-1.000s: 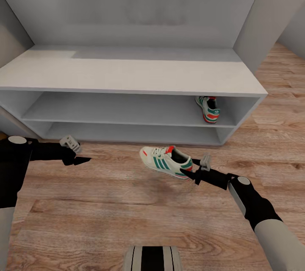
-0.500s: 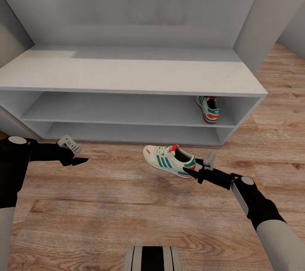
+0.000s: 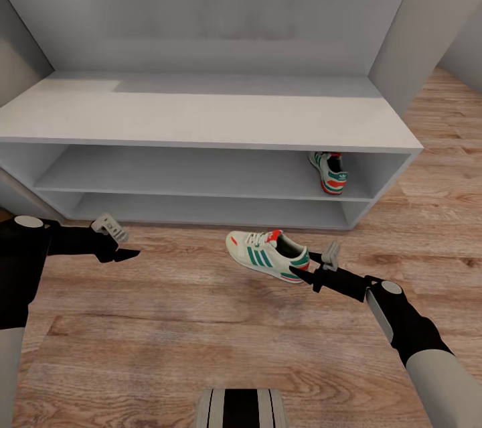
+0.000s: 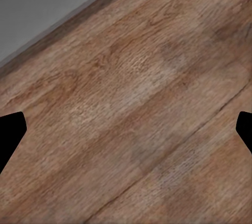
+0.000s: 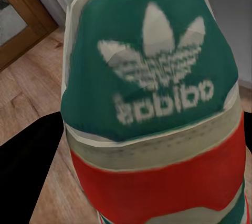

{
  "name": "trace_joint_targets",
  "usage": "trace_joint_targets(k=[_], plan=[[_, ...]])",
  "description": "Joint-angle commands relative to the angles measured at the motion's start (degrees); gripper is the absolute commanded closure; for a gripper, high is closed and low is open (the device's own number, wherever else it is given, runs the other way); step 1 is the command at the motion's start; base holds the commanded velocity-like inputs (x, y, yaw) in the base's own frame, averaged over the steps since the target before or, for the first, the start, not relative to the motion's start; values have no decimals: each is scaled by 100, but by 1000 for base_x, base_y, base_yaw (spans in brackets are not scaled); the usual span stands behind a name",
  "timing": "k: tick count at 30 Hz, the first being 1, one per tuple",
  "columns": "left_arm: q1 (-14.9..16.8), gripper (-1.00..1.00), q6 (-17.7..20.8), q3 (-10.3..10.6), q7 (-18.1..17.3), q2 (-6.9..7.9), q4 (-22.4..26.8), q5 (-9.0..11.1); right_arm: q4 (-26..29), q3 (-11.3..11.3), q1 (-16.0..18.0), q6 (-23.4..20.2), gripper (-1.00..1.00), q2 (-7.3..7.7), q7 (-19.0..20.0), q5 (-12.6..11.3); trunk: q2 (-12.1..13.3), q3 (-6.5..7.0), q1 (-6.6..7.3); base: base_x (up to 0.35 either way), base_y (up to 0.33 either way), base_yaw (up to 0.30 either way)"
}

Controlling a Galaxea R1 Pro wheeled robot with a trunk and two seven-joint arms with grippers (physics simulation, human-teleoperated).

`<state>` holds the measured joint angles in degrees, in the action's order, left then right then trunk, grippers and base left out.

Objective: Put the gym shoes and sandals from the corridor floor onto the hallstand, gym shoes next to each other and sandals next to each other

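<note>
Before the rack: white lace-up gym shoe with green stripes and a red-orange heel [image 3: 268,253] is held just above the light brown wood-plank floor [image 3: 201,334], in front of the low grey-white hallstand [image 3: 201,116].
Step in hand: second sneaker's pick-up; the right gripper [image 3: 302,272] pinches the heel, whose green trefoil patch fills the right wrist view [image 5: 152,77].
Left gripper [image 3: 127,254]: hovers over bare planks, fingertips spread, holding nothing.
Next move, judged: lift the shoe higher and set it on the upper shelf beside its mate, heel outward.
Count: two sneakers, one in the right gripper, one already shelved at the right end [image 3: 329,172]; sandals, none seen.
</note>
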<state>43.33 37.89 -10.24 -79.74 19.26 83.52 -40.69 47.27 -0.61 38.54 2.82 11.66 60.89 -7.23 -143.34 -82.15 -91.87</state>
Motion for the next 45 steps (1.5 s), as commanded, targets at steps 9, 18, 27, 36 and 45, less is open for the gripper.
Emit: trace_joint_targets(k=[9, 18, 27, 36, 45], plan=[[-20, -100, -7, 7, 3, -12, -130, 2, 10, -3, -5, 1, 100, 3, -8, 2, 0, 0, 0, 0, 0, 0], [-25, -100, -10, 7, 17, -25, -219, -2, 37, -61, -4, -21, 100, -6, -95, -6, 0, 0, 0, 0, 0, 0], [-26, -100, -10, 5, 16, -31, -243, -2, 85, -896, -4, -353, 100, -34, -906, -6, 0, 0, 0, 0, 0, 0], [-39, -100, -12, 8, 17, -57, -361, -2, 104, -1143, -4, -464, 100, -49, -1300, -6, 0, 0, 0, 0, 0, 0], [-62, -100, -18, 6, 314, -206, -530, 6, 179, -1367, -4, -562, 100, -95, -1507, -11, 0, 0, 0, 0, 0, 0]])
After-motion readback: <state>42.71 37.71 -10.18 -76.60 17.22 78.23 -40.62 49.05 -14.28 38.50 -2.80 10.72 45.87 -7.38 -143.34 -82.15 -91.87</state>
